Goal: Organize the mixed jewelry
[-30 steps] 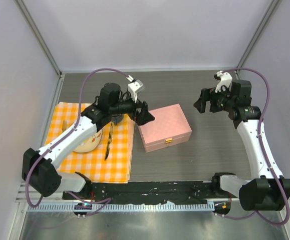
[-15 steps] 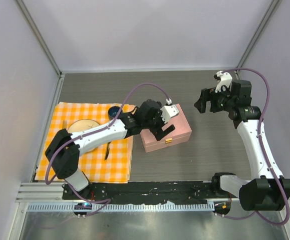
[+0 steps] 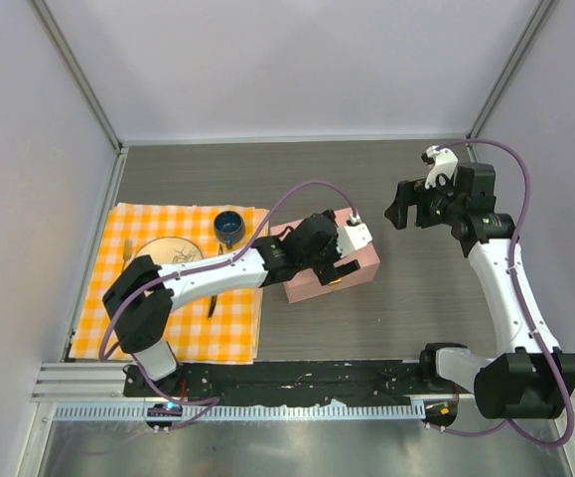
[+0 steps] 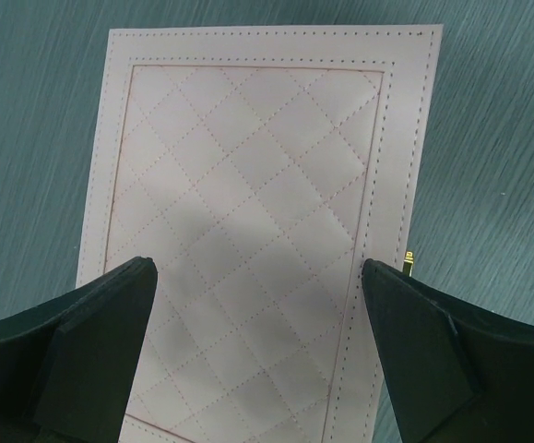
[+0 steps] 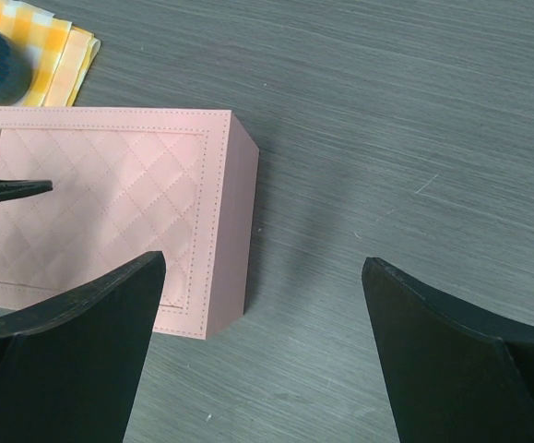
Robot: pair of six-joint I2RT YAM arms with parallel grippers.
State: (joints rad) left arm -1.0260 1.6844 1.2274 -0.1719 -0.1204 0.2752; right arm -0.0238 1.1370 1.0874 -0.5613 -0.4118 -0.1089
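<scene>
Your left tool [image 4: 257, 277] hangs right over the pink box [image 4: 248, 166], jaws spread wide, one finger above each long side of the quilted lid. Nothing sits between the fingers but the lid itself. From these views you cannot tell whether the fingers touch the lid or float just above it. The box is shut, its lid flat, and its gold clasp [image 4: 409, 265] peeks out at the front edge just beside the tool's right finger. Your right tool [image 5: 264, 263] is up off the bench [image 3: 416, 318], to the right of the box and well apart from it, jaws also spread wide and holding nothing. Its camera looks down on the box's right end and on bare bench beside it. Left of the box lies the orange checked cloth [image 3: 193, 333], its near edge meeting the box's left side. On that cloth, a small dark blue cup [image 3: 229, 226] stands just beyond the box's far left corner, and a round plate [image 3: 144, 248] lies farther left of the box, past the left arm. As for the jewelry, the pieces are too small to pick out in any of the three views, so you cannot tell from here where they lie relative to the box.
</scene>
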